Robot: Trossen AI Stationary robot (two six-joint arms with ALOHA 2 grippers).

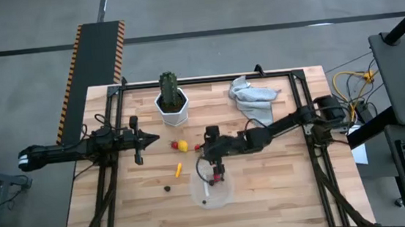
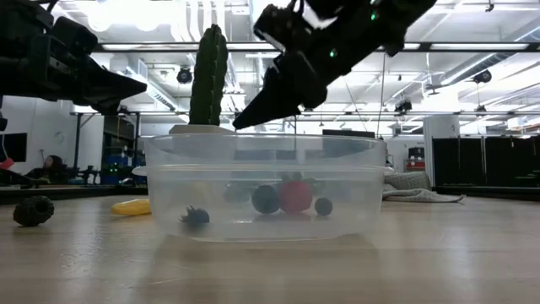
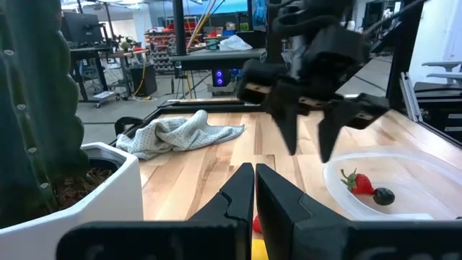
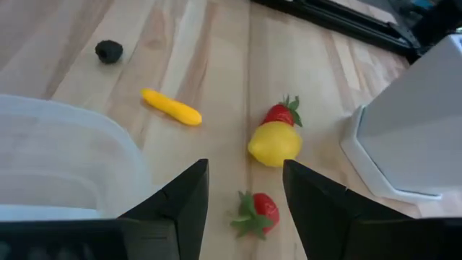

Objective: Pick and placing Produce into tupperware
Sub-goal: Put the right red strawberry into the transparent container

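Hovering with jaws spread and empty, the right gripper (image 1: pixel 211 157) sits at the tupperware's (image 1: pixel 212 193) twelve o'clock rim; a strawberry (image 3: pixel 359 182) and dark berries already lie inside. Left gripper (image 1: pixel 155 138), jaws pressed together, waits at nine o'clock. Next, probably: descend on the loose strawberry (image 4: pixel 258 211) beside the lemon (image 4: pixel 274 143).

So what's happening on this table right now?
The right gripper hangs open above the clear plastic tupperware, which already holds a red strawberry and small dark berries. On the wood outside it lie a yellow lemon, two more strawberries, a yellow sliver and a dark berry. The left gripper waits shut near the white pot.
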